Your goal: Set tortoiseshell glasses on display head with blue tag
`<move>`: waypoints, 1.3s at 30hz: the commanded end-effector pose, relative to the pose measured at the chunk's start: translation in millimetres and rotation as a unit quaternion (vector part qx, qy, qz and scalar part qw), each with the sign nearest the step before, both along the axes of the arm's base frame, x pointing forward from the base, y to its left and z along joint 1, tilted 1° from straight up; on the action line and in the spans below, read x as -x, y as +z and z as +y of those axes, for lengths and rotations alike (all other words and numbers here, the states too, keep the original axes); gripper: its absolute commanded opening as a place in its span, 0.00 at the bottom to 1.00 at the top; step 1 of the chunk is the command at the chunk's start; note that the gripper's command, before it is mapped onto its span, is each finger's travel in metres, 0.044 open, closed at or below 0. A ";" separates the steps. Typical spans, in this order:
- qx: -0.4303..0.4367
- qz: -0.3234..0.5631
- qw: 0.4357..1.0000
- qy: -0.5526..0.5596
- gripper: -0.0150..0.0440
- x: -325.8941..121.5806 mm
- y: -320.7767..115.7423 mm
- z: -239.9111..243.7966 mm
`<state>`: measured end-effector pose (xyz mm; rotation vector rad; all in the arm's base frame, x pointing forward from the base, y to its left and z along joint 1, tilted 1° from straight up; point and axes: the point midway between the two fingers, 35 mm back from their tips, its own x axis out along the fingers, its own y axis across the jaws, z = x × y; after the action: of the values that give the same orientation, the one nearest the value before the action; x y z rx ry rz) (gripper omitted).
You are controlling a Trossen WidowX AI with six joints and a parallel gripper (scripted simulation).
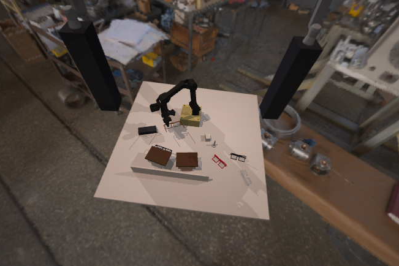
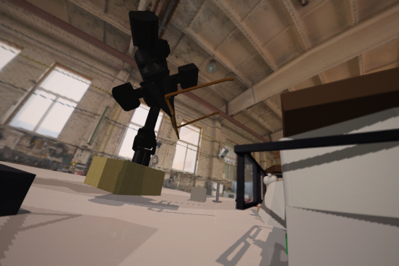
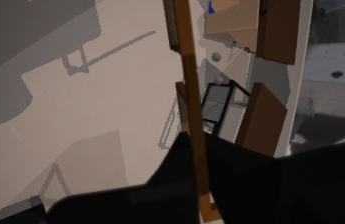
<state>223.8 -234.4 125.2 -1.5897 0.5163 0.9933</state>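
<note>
Tortoiseshell glasses [image 1: 173, 123] [image 2: 200, 86] [image 3: 194, 100], amber-brown and slender, are raised above a pale tabletop [image 1: 237, 200] [image 2: 80, 247] [image 3: 118, 105], near the arm's yellowish base block [image 1: 190, 121] [image 2: 136, 180]. The gripper [image 1: 167, 124] [image 2: 171, 115] [image 3: 190, 138] is closed narrowly on their front frame; both temples extend outward, open, in the exterior view. They are well apart from the display head with the blue tag [image 1: 187, 159] [image 3: 233, 25], whose blue patch is partly visible in the wrist view. The other head [image 1: 158, 155] [image 2: 347, 188] [image 3: 263, 120], brown-topped, bears dark-framed glasses [image 1: 163, 148] [image 2: 331, 140] [image 3: 224, 107]; a green edge is visible on it.

The tabletop, crossed by angular shadows, also supports a black box [image 1: 147, 130] [image 2: 5, 191], a small pale block [image 1: 208, 137] [image 2: 198, 194], a slim grey stand [image 1: 214, 144] [image 2: 217, 192], red glasses [image 1: 219, 161], black glasses [image 1: 238, 157] and a translucent pair [image 1: 245, 177].

The surroundings are a cluttered workshop: a dark, seamed floor [image 1: 64, 219], a wooden bench [image 1: 325, 191] with metal parts, tall windows [image 2: 49, 103] and a beamed ceiling [image 2: 268, 31].
</note>
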 end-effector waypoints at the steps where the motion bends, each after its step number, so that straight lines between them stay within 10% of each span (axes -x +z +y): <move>1: -0.001 0.001 1.000 -0.002 0.25 0.3 -0.3 -0.1; 39: 0.029 0.258 0.959 -0.113 0.25 -27.2 -45.6 109.1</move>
<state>251.5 -135.9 82.2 -1.2855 0.9963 1.2302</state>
